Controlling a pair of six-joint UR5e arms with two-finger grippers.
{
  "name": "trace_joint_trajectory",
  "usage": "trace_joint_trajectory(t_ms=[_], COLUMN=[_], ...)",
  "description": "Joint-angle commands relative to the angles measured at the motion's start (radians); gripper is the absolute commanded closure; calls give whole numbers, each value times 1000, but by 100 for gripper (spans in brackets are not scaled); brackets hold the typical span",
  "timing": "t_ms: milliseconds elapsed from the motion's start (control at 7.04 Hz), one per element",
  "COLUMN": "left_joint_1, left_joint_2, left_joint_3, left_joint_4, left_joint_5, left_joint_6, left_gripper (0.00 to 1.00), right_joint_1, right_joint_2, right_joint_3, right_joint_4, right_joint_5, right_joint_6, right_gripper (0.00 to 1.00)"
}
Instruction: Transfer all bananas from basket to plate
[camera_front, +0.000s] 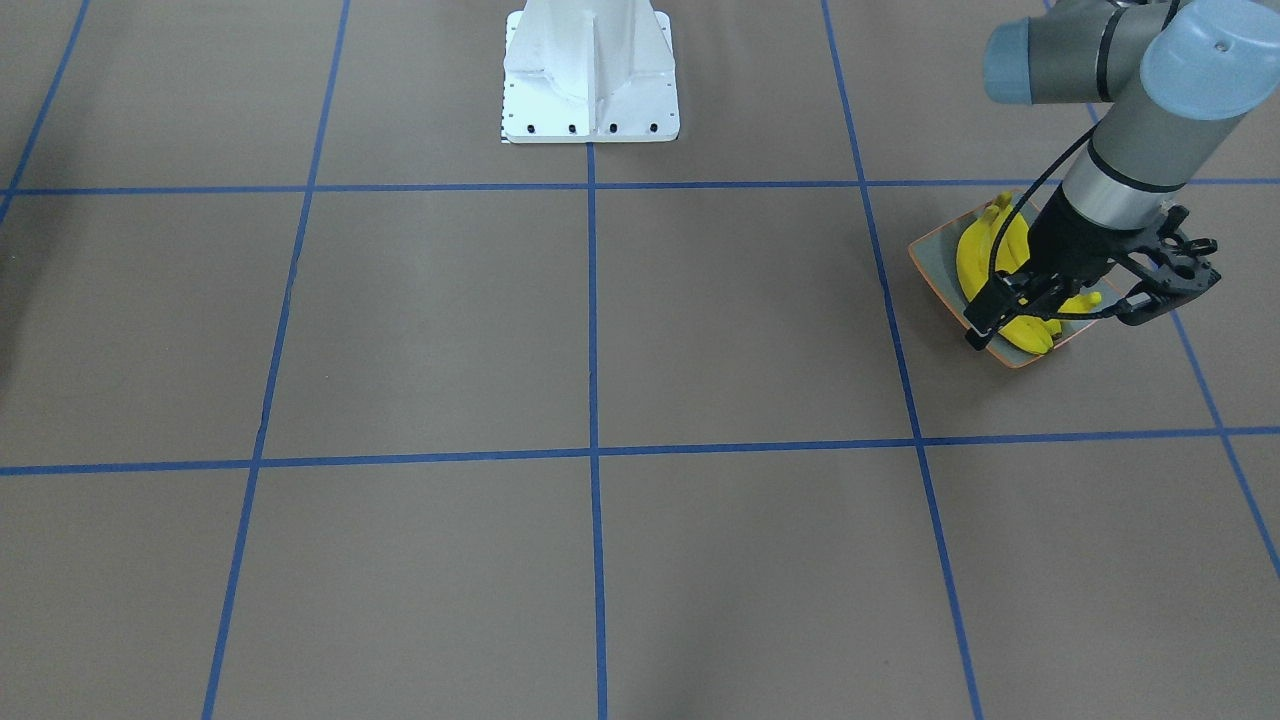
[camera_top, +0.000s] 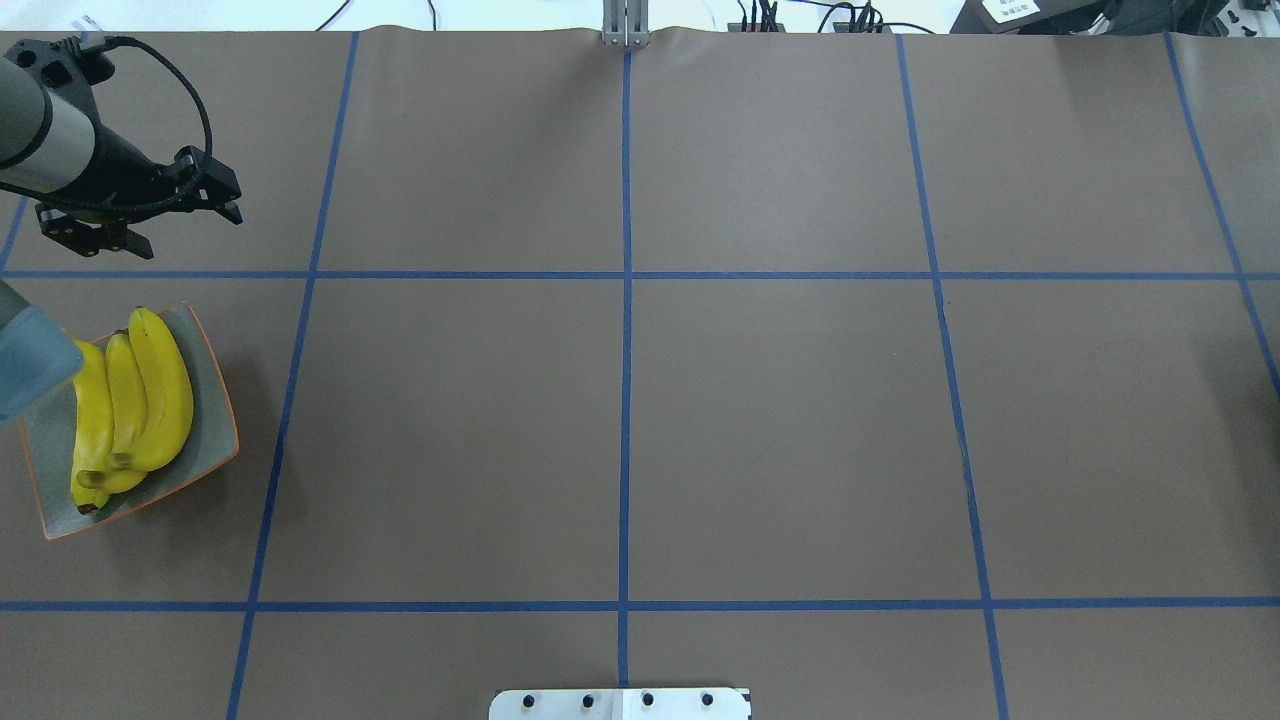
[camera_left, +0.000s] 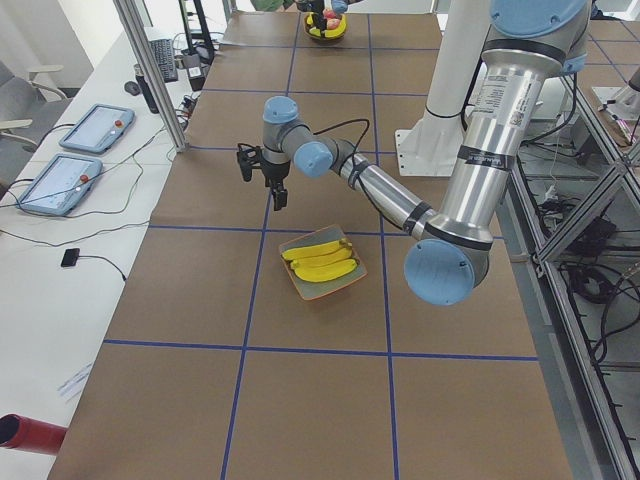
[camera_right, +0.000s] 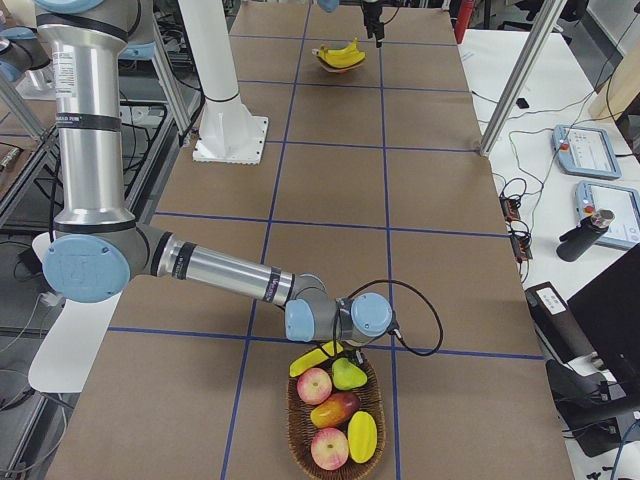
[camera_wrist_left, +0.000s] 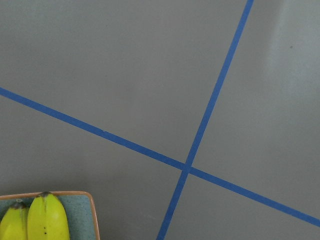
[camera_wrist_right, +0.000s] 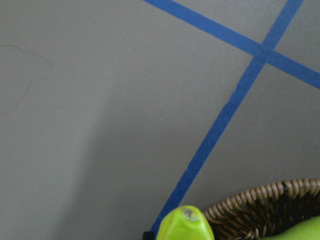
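Three yellow bananas (camera_top: 130, 410) lie side by side on the grey-green plate (camera_top: 205, 440) at the table's left end. They also show in the front view (camera_front: 975, 255). My left gripper (camera_top: 190, 232) hangs open and empty above the table just beyond the plate. Its wrist view shows the plate's corner (camera_wrist_left: 82, 220) with two banana tips (camera_wrist_left: 47, 220). A fourth banana (camera_right: 315, 358) lies at the rim of the wicker basket (camera_right: 300, 440). My right gripper (camera_right: 335, 345) is right over that banana. I cannot tell whether it is open or shut.
The basket also holds red apples (camera_right: 328, 448), a green pear (camera_right: 348, 374) and a yellow fruit (camera_right: 362, 434). Its rim (camera_wrist_right: 250, 202) and a yellow-green fruit end (camera_wrist_right: 182, 225) show in the right wrist view. The white robot base (camera_front: 590, 75) stands mid-table.
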Motion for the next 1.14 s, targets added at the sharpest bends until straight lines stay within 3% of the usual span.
trace_joint_trajectory(t_ms=[0,142,569,995], left_joint_1=[0,0,10,34], left_joint_2=[-2,-2,-2,-4], left_joint_3=[0,0,6,18], left_joint_4=[0,0,0,-58], left_joint_5=[0,0,0,0], left_joint_6=[-2,0,0,-2], left_gripper=[0,0,0,0], right_joint_1=[14,23,61,52], right_joint_2=[7,10,22,265], right_joint_3=[3,26,230,256], right_joint_4=[-17,-80,-431,-725], right_joint_5=[-2,-6,-11,1], right_joint_6=[2,2,3,78], right_gripper=[100,100,100,100])
